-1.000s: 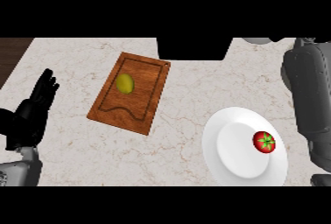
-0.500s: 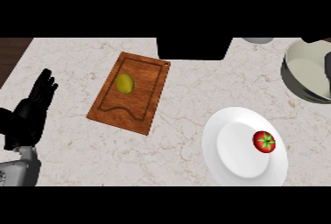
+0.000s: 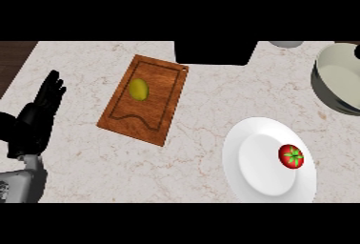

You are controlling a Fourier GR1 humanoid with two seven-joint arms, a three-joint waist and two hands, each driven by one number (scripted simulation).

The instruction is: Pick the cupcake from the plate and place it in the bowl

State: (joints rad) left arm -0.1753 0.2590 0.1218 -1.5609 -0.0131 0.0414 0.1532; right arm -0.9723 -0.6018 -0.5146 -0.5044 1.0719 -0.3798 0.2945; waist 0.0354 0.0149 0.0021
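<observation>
Left hand resting open at the left edge, fingers straight, holding nothing; right hand out of sight. Beside it, a wooden board carrying a yellow-green fruit. Farther right, a white plate bearing a small red thing with a green top, more tomato than cupcake. Probably light, smooth, easily bruised; best pinched round its sides. Bowl at top right.

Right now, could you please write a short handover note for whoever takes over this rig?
Left hand: open, resting at the view's left edge, holding nothing.
Right hand: not in view.
The task names a cupcake, but the white plate holds a red tomato with a green top.
Bowl: upper right, nothing seen inside it.
Done: nothing; the tomato sits on the plate.
Left: pick it up and place it in the bowl.
</observation>
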